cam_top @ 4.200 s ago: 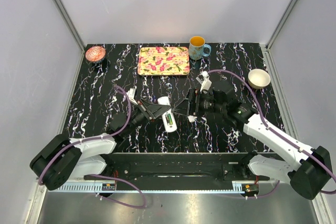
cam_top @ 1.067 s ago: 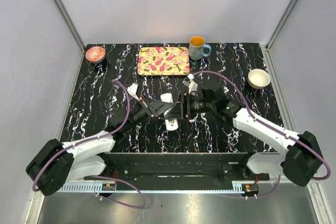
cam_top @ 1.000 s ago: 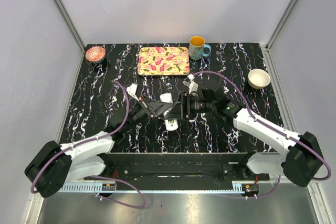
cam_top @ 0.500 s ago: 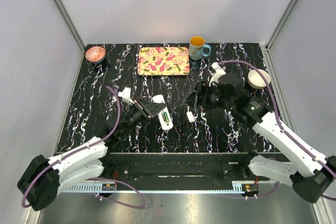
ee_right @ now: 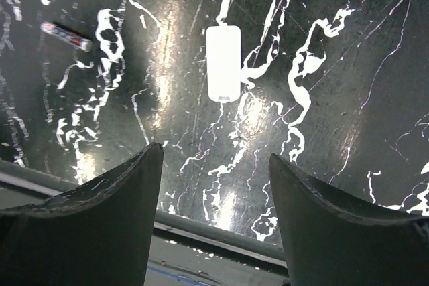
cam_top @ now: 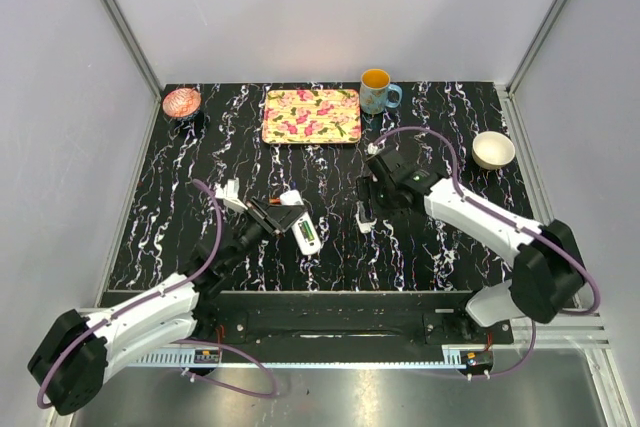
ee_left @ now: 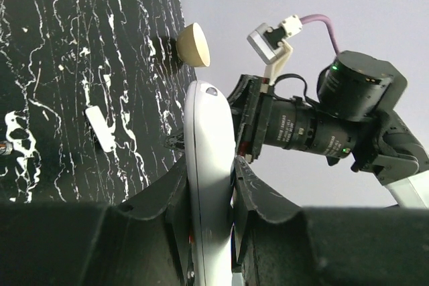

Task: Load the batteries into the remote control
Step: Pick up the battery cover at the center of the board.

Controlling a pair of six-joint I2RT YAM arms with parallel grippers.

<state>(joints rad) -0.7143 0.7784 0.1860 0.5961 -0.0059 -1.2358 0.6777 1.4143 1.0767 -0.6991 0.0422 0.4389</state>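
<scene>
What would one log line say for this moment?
left fingers: shut on remote control | right fingers: open above white cover | battery: loose on table

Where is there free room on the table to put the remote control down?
Bare table lies on the left, between the pink bowl and the left gripper, and at the back between the mug and the white bowl. The middle is crowded: remote control, cover piece, right gripper.

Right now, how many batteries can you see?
2: greenish battery in the remote control held by the left pincer; reddish battery loose on the table. Others may be hidden.
</scene>
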